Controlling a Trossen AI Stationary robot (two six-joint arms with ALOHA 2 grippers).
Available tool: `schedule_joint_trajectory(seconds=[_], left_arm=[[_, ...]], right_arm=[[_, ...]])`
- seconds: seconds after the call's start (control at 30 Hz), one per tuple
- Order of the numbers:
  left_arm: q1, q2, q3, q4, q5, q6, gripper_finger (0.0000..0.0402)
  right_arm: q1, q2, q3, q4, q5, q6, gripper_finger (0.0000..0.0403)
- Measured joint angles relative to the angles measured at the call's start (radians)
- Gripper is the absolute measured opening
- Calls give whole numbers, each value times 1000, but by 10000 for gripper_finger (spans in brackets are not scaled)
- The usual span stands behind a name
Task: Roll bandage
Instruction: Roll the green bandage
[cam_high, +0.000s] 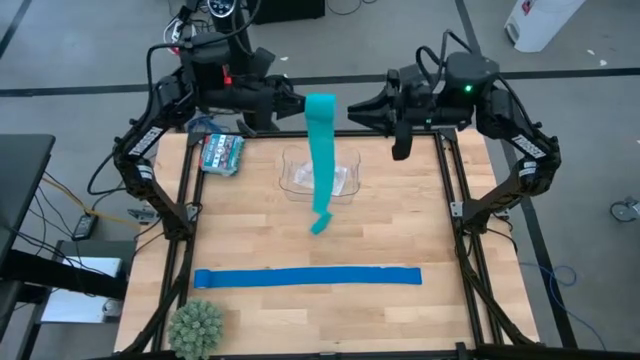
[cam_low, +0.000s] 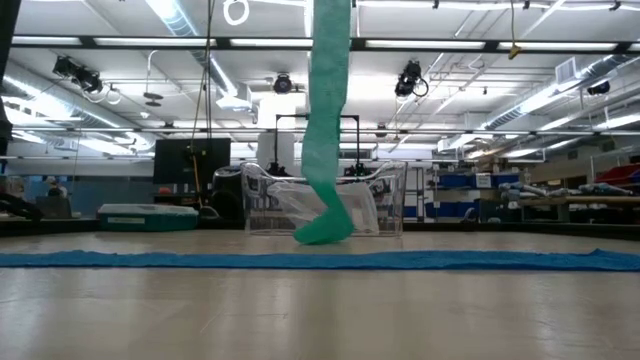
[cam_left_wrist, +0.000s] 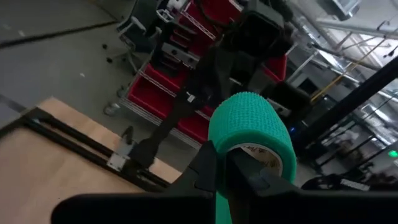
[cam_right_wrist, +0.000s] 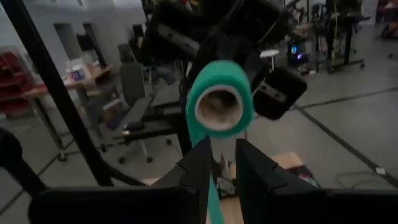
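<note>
Bandage (cam_high: 322, 150) hangs from between both tools above the clear container (cam_high: 345, 180), its tail end touching the table (cam_high: 400, 230). Left tool (cam_left_wrist: 222, 163) is closed on the roll's rim. The right wrist view shows the roll's hollow core most plainly, with the right tool (cam_right_wrist: 222, 155) slightly parted and the strip running between its fingers.

We see the table (cam_high: 300, 240) from above under even, bright overhead light, with only soft, faint shadows beneath the arms. In the low view the light comes from long ceiling strips (cam_low: 180, 20) that glare white, while the near tabletop looks smooth and slightly out of focus. The clear container (cam_low: 320, 200) catches small glints. Both wrist views are softer: the background room is blurred, the dark fingers (cam_left_wrist: 249, 186) close to the lens are nearly featureless black, and straight frame lines seem to bow a little towards the edges, though we cannot be sure.
</note>
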Motion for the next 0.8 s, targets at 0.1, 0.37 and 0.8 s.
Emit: schedule_joint_trajectory(seconds=[0.1, 0.37, 0.8], left_arm=[[10, 0, 0, -48, 21, -28, 20], [18, 18, 0, -26, 54, -65, 20], [20, 32, 0, -12, 59, -84, 20]], right_arm=[[7, 0, 0, -46, -19, 14, 67], [46, 23, -2, -217, -2, 66, 67], [94, 75, -1, -178, 138, -24, 67]])
